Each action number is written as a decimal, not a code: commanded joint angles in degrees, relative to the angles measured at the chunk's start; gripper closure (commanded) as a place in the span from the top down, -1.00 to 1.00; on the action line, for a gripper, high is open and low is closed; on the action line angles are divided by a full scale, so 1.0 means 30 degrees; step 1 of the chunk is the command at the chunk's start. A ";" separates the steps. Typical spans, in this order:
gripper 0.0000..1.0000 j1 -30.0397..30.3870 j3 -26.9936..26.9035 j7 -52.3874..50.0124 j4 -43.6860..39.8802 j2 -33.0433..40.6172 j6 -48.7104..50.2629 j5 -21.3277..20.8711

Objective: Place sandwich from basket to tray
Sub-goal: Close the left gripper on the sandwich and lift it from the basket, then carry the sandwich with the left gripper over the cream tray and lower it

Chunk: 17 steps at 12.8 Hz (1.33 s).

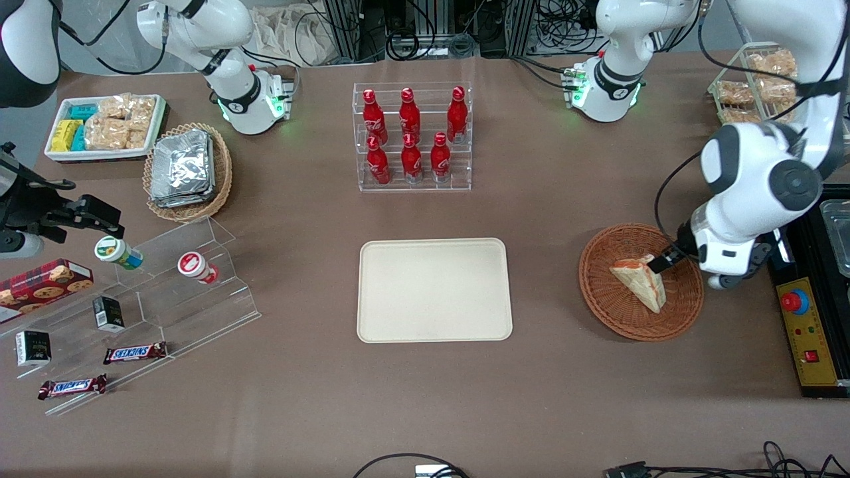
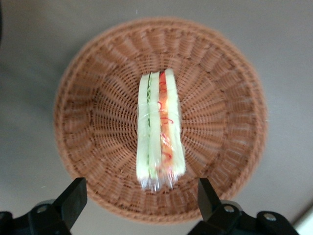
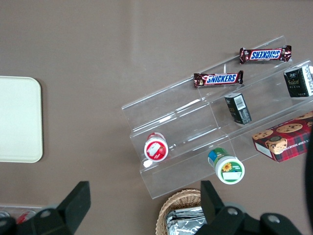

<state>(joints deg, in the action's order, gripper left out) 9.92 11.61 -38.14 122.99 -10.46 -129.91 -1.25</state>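
- The left arm's gripper hangs over the reddish-brown wicker basket at the working arm's end of the bench, its jaws spread wide and holding nothing.
- Seen from the wrist, the two dark fingers stand on either side of the sandwich and clear of it, the wedge lying between them with gaps on both sides.
- The sandwich, a pale triangular wedge in clear wrap, lies in the middle of the basket; green and orange-red filling shows along its cut edge.
- In the front view one dark finger tip appears at the sandwich's upper corner; whether it touches the wrap cannot be told.
- The cream-beige tray sits flat on the brown bench, beside the basket and well apart from it, toward the parked arm's end.
- Farther from the front camera than the tray, six red Coca-Cola bottles stand upright in two rows on a clear acrylic rack.
- Toward the parked arm's end, a lighter wicker basket holds silver foil packs, and a white bin of snack packs stands just beside it.
- A stepped clear display there carries two Snickers bars, small dark cartons, two lidded cups standing upright and a red cookie box.
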 commanded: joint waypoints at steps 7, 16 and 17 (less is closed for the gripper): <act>-0.99 -0.0024 -0.0061 -0.1143 -0.0478 -0.3573 -0.3721 -0.0227; -1.00 -0.1191 0.0086 -0.0765 -1.0074 -0.2810 0.9801 -0.1045; -1.00 -0.1950 0.0144 0.0281 -1.1045 -0.2810 1.0569 -0.1599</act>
<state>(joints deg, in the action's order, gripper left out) 8.05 12.03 -39.34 96.75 -17.99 -104.02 -3.49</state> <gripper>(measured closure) 0.806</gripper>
